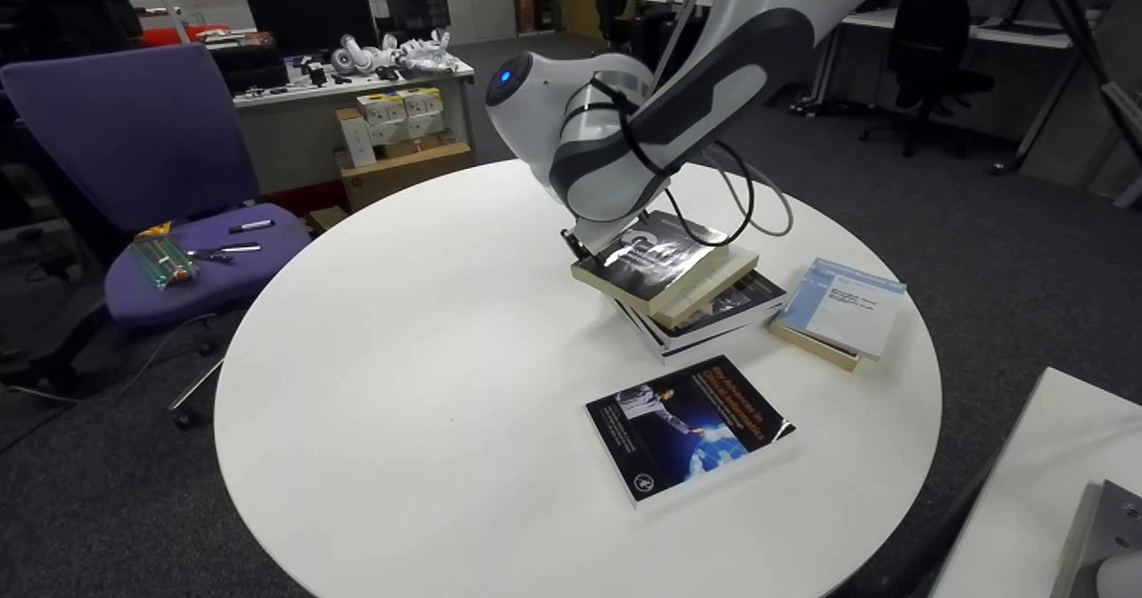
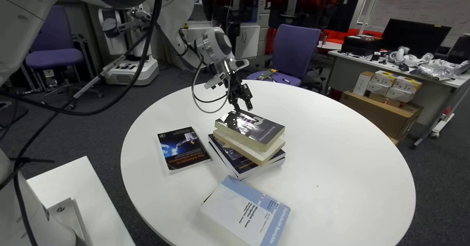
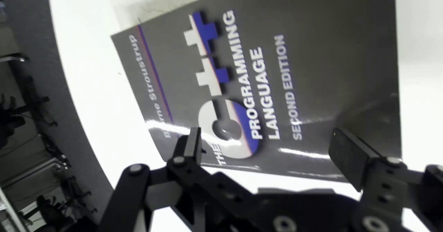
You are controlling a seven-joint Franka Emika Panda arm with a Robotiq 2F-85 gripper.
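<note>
Spread wide, gripping nothing, two black fingers (image 3: 349, 155) of the gripper (image 3: 266, 135) stand nearest in the wrist view, above The C++ Programming Language (image 3: 304, 79), its title legible only here. In an exterior view, the arm (image 1: 660, 134) hides most of the gripper; that book tops a stack (image 1: 687, 290) of at least four on the round table (image 1: 384, 384), near one Key Advances in Clinical Informatics (image 1: 687, 428) and one pale-blue book (image 1: 843, 308) atop another volume (image 1: 814, 346). In an exterior view, two purple chairs (image 2: 297, 51) appear; both fingers hang at the book's far end, contact unclear.
</note>
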